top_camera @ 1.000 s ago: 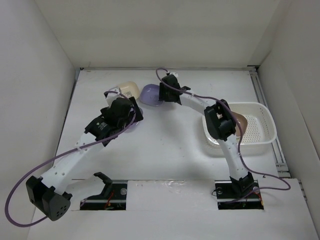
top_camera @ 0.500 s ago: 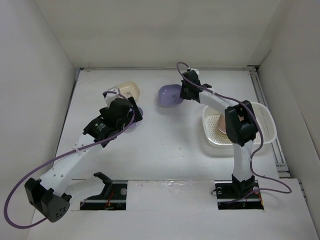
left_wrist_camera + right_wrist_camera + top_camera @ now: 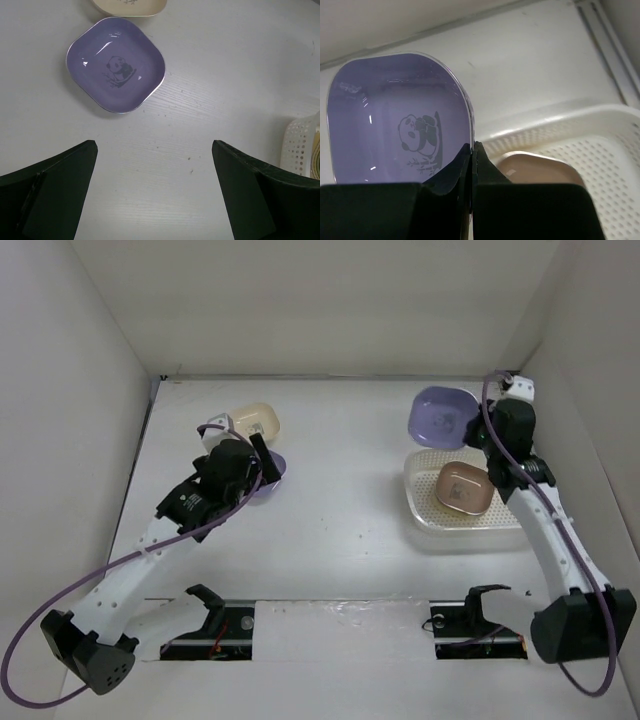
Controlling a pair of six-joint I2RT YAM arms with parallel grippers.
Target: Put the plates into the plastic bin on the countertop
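Right wrist: plate rim pinched (bin beside).

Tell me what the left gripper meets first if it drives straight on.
Most likely the purple panda plate, lying dead ahead of the open left gripper; depth is unclear, so bare countertop might come first.

One camera looks down from above the near edge over the whole surface; both wrist cameras sit close, each catching the bin.
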